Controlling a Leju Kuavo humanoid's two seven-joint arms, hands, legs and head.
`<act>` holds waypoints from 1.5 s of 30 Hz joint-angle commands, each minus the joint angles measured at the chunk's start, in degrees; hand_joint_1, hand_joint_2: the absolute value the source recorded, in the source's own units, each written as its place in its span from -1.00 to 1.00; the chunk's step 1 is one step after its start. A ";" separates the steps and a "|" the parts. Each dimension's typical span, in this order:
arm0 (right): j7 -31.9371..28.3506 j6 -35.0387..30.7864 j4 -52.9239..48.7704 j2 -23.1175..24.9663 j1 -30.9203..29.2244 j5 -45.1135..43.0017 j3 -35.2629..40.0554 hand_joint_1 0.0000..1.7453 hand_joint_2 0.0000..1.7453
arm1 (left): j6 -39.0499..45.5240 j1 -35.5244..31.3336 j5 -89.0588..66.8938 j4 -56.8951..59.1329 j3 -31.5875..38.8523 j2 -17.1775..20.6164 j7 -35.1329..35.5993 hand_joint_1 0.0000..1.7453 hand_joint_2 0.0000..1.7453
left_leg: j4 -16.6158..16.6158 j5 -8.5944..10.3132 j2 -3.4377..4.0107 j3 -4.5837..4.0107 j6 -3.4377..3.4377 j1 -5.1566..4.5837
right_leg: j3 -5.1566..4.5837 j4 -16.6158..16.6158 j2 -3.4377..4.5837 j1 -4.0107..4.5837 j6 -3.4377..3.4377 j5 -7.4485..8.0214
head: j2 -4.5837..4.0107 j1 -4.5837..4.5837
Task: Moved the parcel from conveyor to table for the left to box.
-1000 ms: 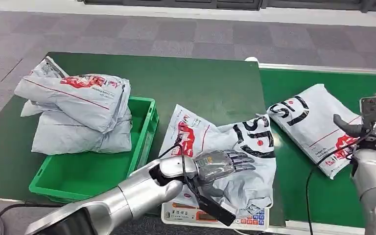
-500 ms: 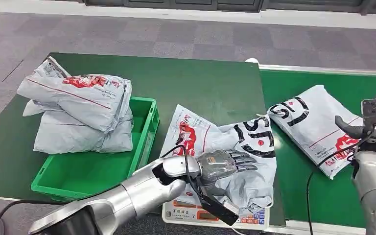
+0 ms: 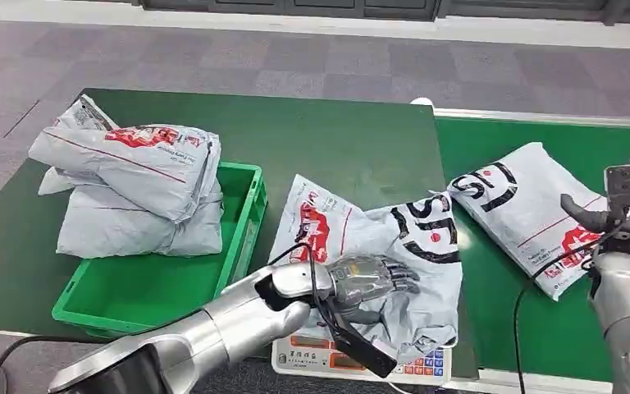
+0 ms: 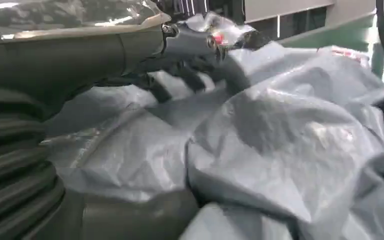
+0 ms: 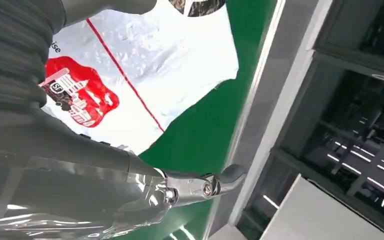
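Note:
A crumpled grey parcel (image 3: pixel 361 238) with red and black print lies on the dark green table (image 3: pixel 336 139), its near end over a white scale (image 3: pixel 295 357). My left hand (image 3: pixel 369 279) lies on that near end with fingers curled into the film. In the left wrist view the dark fingers (image 4: pixel 190 45) and the thick thumb (image 4: pixel 130 220) have bunched parcel film (image 4: pixel 290 140) between them. A second grey parcel (image 3: pixel 517 205) lies on the green conveyor belt (image 3: pixel 533 328). My right hand (image 3: pixel 619 205) is raised beside it, holding nothing; that parcel (image 5: pixel 145 65) lies below it.
A green bin (image 3: pixel 156 287) stands left of the gripped parcel, its near part bare. Several grey parcels (image 3: pixel 131 189) are piled over its far end and the table's left side. A black cable hangs from my left wrist over the scale.
My left hand's fingers have curled in from stretched flat and now bunch the parcel film. The right hand and the conveyor parcel have stayed put.

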 commanded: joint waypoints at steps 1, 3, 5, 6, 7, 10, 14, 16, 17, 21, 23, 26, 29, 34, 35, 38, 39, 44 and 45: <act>1.20 0.44 3.32 2.70 -4.91 0.88 -1.71 -1.00 1.00 | -1.09 -0.46 -0.63 4.52 -3.63 0.70 0.32 1.00 1.00 | -0.13 0.00 0.27 0.12 -0.04 -0.01 | 0.01 -0.13 0.32 -0.01 -0.04 0.09 | 0.00 0.00; 1.28 0.52 3.68 2.89 -5.42 1.04 -1.61 -1.00 1.00 | -1.10 -0.54 -0.63 4.67 -3.51 0.51 0.52 1.00 1.00 | -0.12 -0.01 0.26 0.12 -0.04 -0.02 | 0.00 -0.10 0.31 -0.02 -0.04 0.07 | 0.00 0.00; 1.41 0.53 4.06 3.20 -6.03 1.31 -1.43 -1.00 1.00 | -1.13 -0.54 -0.60 4.85 -3.37 0.51 0.68 1.00 1.00 | -0.14 -0.01 0.26 0.14 -0.04 -0.01 | 0.02 -0.13 0.32 -0.01 -0.05 0.07 | 0.00 0.00; 1.44 0.52 4.14 3.35 -6.21 1.34 -1.41 -1.00 1.00 | -1.09 -0.52 -0.58 4.88 -3.30 0.53 0.74 1.00 1.00 | -0.08 -0.03 0.25 0.12 -0.03 -0.02 | 0.01 -0.07 0.28 -0.02 -0.04 0.04 | 0.00 0.00; 1.49 0.50 4.29 3.49 -6.42 1.40 -1.38 -1.00 1.00 | -1.03 -0.45 -0.55 4.89 -3.21 0.55 0.82 1.00 1.00 | -0.18 -0.02 0.34 0.19 -0.05 -0.02 | 0.05 -0.17 0.40 -0.03 -0.06 0.09 | 0.00 0.00; 1.39 0.40 4.86 3.73 -6.79 1.63 -1.36 -1.00 1.00 | -0.99 -0.21 -0.54 4.63 -3.01 0.72 1.05 1.00 1.00 | -0.07 -0.03 0.19 0.10 -0.03 -0.02 | 0.00 -0.04 0.23 -0.02 -0.04 0.02 | 0.00 0.00; 0.92 0.63 4.84 3.87 -6.25 1.69 -1.41 -1.00 1.00 | -0.03 -0.15 -0.59 4.36 -2.48 1.30 1.17 1.00 1.00 | -0.15 -0.03 0.28 0.16 -0.05 0.00 | 0.01 -0.13 0.34 0.01 -0.06 0.06 | 0.00 0.00; 0.81 0.46 4.80 4.13 -6.06 1.68 -1.50 -1.00 1.00 | 0.70 -0.42 -0.75 4.30 -2.20 1.48 1.24 1.00 1.00 | -0.20 -0.02 0.31 0.19 -0.05 0.00 | 0.04 -0.17 0.37 0.00 -0.06 0.08 | 0.00 0.00; 0.79 0.39 4.76 4.24 -5.98 1.70 -1.51 -1.00 1.00 | 1.15 -0.57 -0.86 4.25 -2.02 1.53 1.33 1.00 1.00 | -0.18 -0.02 0.30 0.16 -0.05 0.00 | 0.00 -0.14 0.36 0.00 -0.05 0.07 | 0.00 0.00; 0.71 0.02 4.52 4.25 -5.31 1.54 -1.86 -1.00 1.00 | 3.29 -1.69 -1.75 3.55 -1.24 1.58 1.93 1.00 1.00 | -0.11 -0.03 0.20 0.09 -0.03 0.00 | -0.04 -0.06 0.25 0.00 -0.04 0.03 | 0.00 0.00; 0.50 0.05 4.24 3.83 -4.74 1.26 -2.24 -1.00 1.00 | 4.95 -2.68 -2.59 2.42 -0.63 1.62 2.80 1.00 1.00 | -0.14 -0.02 0.23 0.11 -0.05 0.03 | -0.02 -0.12 0.29 0.03 -0.05 0.06 | 0.00 0.00; 0.20 0.62 3.91 3.04 -4.15 1.03 -2.52 -1.00 1.00 | 5.38 -4.69 -3.05 -0.05 0.64 2.05 3.65 1.00 1.00 | -0.09 0.00 0.11 0.01 -0.05 0.04 | -0.09 -0.08 0.17 0.04 -0.06 0.05 | 0.00 0.00; 0.01 1.48 3.92 2.63 -4.09 1.06 -2.29 -1.00 1.00 | 5.05 -5.67 -3.70 -3.33 1.90 3.31 4.69 1.00 1.00 | -0.06 0.00 0.10 -0.01 -0.04 0.02 | -0.13 -0.04 0.16 0.02 -0.06 0.03 | 0.00 0.00; 0.93 0.62 4.51 4.02 -5.41 1.58 -1.68 -1.00 1.00 | 5.35 -7.21 -3.67 -4.00 3.84 3.70 5.75 1.00 1.00 | -0.02 -0.01 0.14 -0.05 -0.04 0.01 | -0.19 0.01 0.18 0.01 -0.04 0.01 | 0.00 0.00; 0.96 0.43 4.90 4.11 -5.79 1.58 -1.65 -1.00 1.00 | 5.58 -7.42 -3.93 -3.99 4.21 3.41 5.78 1.00 1.00 | -0.06 -0.02 0.23 0.00 -0.07 0.02 | -0.18 -0.03 0.29 0.02 -0.07 0.04 | 0.00 0.00; 0.91 0.48 4.97 3.89 -5.89 1.49 -1.73 -1.00 1.00 | 6.07 -7.88 -4.26 -4.50 4.44 3.03 5.87 1.00 1.00 | -0.05 -0.03 0.22 -0.01 -0.06 0.01 | -0.17 -0.02 0.29 0.01 -0.06 0.02 | 0.00 0.00; 0.86 0.61 4.97 3.72 -5.84 1.45 -1.75 -1.00 1.00 | 6.03 -7.95 -4.28 -4.68 4.52 2.99 5.90 1.00 1.00 | -0.01 -0.03 0.16 -0.08 -0.04 0.00 | -0.20 0.02 0.22 0.00 -0.04 0.01 | 0.00 0.00; 0.72 0.63 4.89 3.71 -5.69 1.36 -1.81 -1.00 1.00 | 5.95 -7.68 -4.44 -4.85 4.53 3.10 6.05 1.00 1.00 | -0.06 -0.02 0.19 -0.06 -0.04 0.00 | -0.18 -0.05 0.26 0.00 -0.05 0.03 | 0.00 0.00; 0.72 0.63 4.89 3.71 -5.69 1.36 -1.81 -1.00 1.00 | 5.95 -7.68 -4.44 -4.85 4.53 3.10 6.05 1.00 1.00 | -0.03 -0.03 0.16 -0.09 -0.04 0.01 | -0.20 -0.02 0.23 0.01 -0.04 0.02 | 0.00 0.00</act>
